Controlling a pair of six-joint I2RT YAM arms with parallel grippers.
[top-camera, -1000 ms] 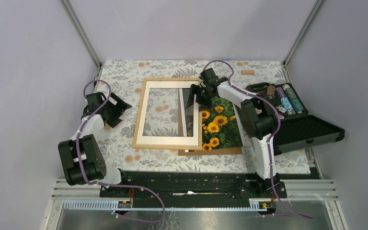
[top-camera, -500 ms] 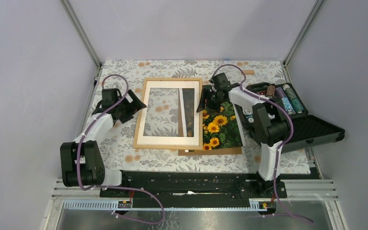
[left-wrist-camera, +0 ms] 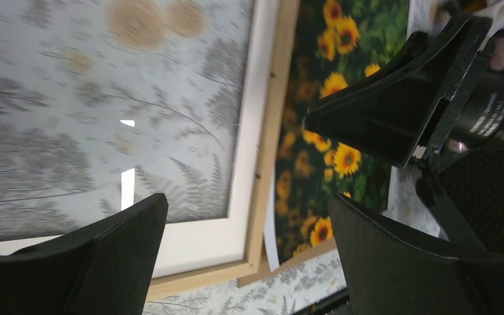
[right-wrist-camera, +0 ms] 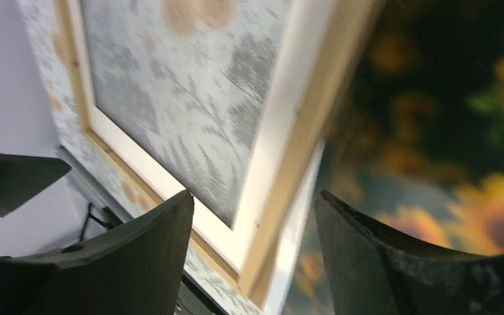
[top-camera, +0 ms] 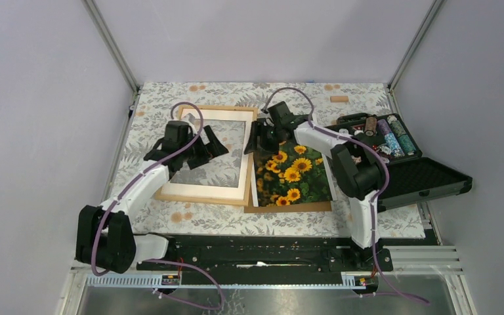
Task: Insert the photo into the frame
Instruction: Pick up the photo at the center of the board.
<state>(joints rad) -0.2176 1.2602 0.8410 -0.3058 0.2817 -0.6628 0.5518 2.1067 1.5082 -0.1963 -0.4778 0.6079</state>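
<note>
Wood frame (top-camera: 216,174) beside photo (top-camera: 295,174), L gripper (top-camera: 208,149), R gripper (top-camera: 257,143) above, jaws apart.

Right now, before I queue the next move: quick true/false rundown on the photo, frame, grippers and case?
1. The photo sits inside the frame. False: it lies beside the frame, to its right, on a brown backing board.
2. The left gripper is open over the frame, holding nothing. True.
3. The black case is shut. False: its lid lies open, with items inside.
4. The right gripper is by the frame's right edge. True.
5. The right gripper holds the photo. False: its fingers stand apart and the photo lies flat.
</note>
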